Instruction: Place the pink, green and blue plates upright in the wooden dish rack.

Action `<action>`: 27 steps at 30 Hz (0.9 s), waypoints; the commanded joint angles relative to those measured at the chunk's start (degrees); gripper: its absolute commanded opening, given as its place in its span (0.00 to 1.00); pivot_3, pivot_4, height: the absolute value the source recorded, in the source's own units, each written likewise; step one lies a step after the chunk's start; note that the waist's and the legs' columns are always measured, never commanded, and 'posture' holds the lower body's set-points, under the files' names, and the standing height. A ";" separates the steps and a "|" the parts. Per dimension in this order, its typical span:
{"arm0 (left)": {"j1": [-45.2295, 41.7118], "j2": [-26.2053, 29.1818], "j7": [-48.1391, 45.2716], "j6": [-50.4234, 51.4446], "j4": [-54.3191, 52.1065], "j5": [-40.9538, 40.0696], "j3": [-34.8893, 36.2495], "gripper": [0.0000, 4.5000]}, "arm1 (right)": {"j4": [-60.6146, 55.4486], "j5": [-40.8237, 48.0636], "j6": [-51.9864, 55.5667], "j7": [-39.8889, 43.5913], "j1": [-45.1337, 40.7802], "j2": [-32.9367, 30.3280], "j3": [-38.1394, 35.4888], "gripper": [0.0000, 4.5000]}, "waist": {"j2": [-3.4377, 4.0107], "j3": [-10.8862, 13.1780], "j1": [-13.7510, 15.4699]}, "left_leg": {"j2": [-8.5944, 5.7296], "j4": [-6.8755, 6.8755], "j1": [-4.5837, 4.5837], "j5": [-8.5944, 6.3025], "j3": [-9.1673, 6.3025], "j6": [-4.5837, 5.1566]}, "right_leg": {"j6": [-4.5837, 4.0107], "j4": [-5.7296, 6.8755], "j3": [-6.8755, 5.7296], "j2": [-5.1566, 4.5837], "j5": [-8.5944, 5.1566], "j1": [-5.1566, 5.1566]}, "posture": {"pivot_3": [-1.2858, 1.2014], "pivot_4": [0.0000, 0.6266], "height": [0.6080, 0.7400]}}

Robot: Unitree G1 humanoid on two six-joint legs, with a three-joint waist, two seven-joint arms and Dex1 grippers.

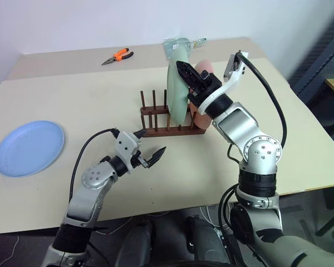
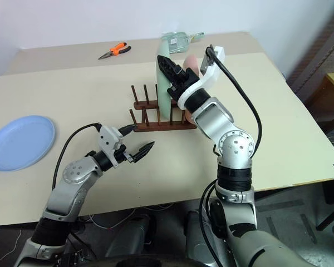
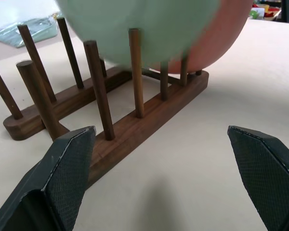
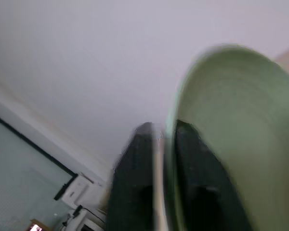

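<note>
The green plate stands upright between the pegs of the wooden dish rack at mid table. The pink plate stands just to the right of it in the rack. My right gripper sits astride the green plate's top rim; its jaws are slightly open, with a thin gap beside the rim. The blue plate lies flat at the table's left edge. Low in front of the rack, my left gripper is wide open and holds nothing. Its view looks at the rack's pegs.
Orange-handled pliers lie at the back of the table. A clear plastic bag lies behind the rack. Bare tabletop stretches between the blue plate and the rack. The table's right edge lies past my right arm.
</note>
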 commanded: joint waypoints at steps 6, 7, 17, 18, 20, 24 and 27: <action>0.61 0.13 -0.50 2.19 -4.06 -2.38 1.46 1.00 | -1.19 -19.77 -5.30 10.80 -7.61 -8.64 6.53 0.90 | 0.02 0.02 -0.02 | -0.01 0.01 -0.01 0.00 0.03 0.00 | 0.01 -0.01 0.00 -0.01 0.00 0.00 | 0.52 0.24 0.99; 0.75 0.15 -0.06 2.23 -4.29 -2.32 1.87 1.00 | -1.44 -23.82 -6.95 13.05 -8.36 -10.65 8.36 0.90 | 0.02 0.01 -0.01 | -0.01 0.01 -0.01 0.00 0.03 0.00 | 0.01 -0.01 -0.01 0.00 0.00 0.00 | 0.52 0.24 0.99; -0.67 -4.47 18.48 0.28 -5.30 -2.98 20.32 1.00 | -4.74 -59.91 -30.83 40.52 -12.13 -25.38 31.26 0.95 | 0.02 0.02 -0.24 | 0.03 -0.01 0.00 0.00 0.01 -0.01 | 0.03 -0.02 -0.05 0.01 -0.01 -0.02 | 0.52 0.24 0.99; -1.84 -4.65 24.23 1.11 -4.01 -0.54 23.66 1.00 | -4.22 -62.90 -32.85 41.17 -12.00 -24.64 33.26 0.95 | 0.01 0.02 -0.22 | 0.04 0.00 0.00 0.00 0.00 -0.01 | 0.04 -0.02 -0.05 0.02 -0.01 -0.02 | 0.52 0.24 0.99; -3.80 -4.81 33.50 2.45 -1.87 2.91 29.21 1.00 | -2.70 -67.10 -35.90 42.04 -11.78 -22.95 35.60 0.95 | -0.03 0.03 -0.12 | 0.05 0.03 0.01 0.01 -0.03 -0.03 | 0.03 0.01 -0.06 0.05 0.00 -0.02 | 0.52 0.24 0.99; -7.21 -5.16 49.52 8.67 -0.28 7.02 39.14 1.00 | 0.10 -71.20 -38.49 42.81 -10.97 -19.05 37.04 0.95 | -0.10 0.00 0.14 | -0.01 0.03 0.01 0.03 -0.04 -0.08 | 0.04 0.00 -0.06 0.03 0.01 -0.01 | 0.52 0.24 0.99; -8.48 -7.98 58.02 14.97 -3.00 5.14 46.29 1.00 | 2.69 -73.02 -39.94 43.48 -9.54 -16.88 37.09 0.95 | -0.22 -0.06 0.25 | -0.07 0.02 0.01 0.02 -0.04 -0.10 | 0.09 0.00 -0.06 -0.03 0.05 0.00 | 0.52 0.24 0.99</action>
